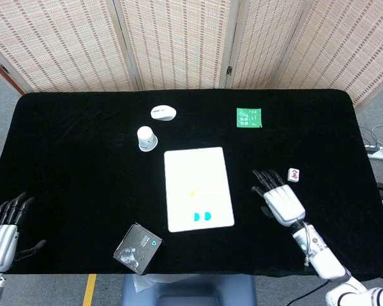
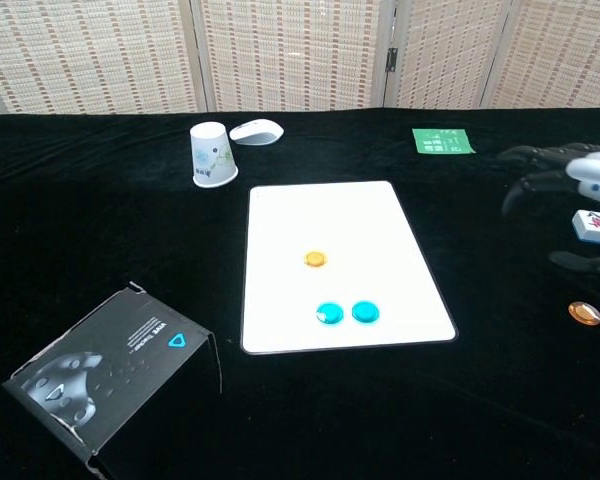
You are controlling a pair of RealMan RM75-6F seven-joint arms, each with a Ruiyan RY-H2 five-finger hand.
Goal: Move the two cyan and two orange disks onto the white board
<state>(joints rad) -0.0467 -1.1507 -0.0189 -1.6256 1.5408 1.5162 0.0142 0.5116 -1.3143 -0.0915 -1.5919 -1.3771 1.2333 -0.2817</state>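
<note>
1. A flat white rectangular board lies in the middle of a table draped in black cloth. Three of the four disks rest on it: one small orange disk near the centre, and two cyan disks, the left cyan disk and the right cyan disk, just beside each other near the board's near edge.

2. The second orange disk lies on the cloth, well to the right of the board. It is the only one not yet on the board.

3. The robot's right hand hovers over the cloth to the right of the board, fingers spread and holding nothing. In the head view it covers the spot where the stray disk should be.

4. The left hand sits at the table's near left corner, fingers apart and empty.

5. Risk: a small white mahjong tile lies near the stray disk, beside the right hand. A careless descent could knock the tile or pinch it by mistake.

6. Risk: the disk is thin and flat on soft cloth. The fingers may slide over it or push it toward the table's edge instead of lifting it.

7. Risk: setting it down near the other disks could nudge them off the board.

8. Also on the table: an upturned white paper cup, a white computer mouse, a green card and a dark grey box.
</note>
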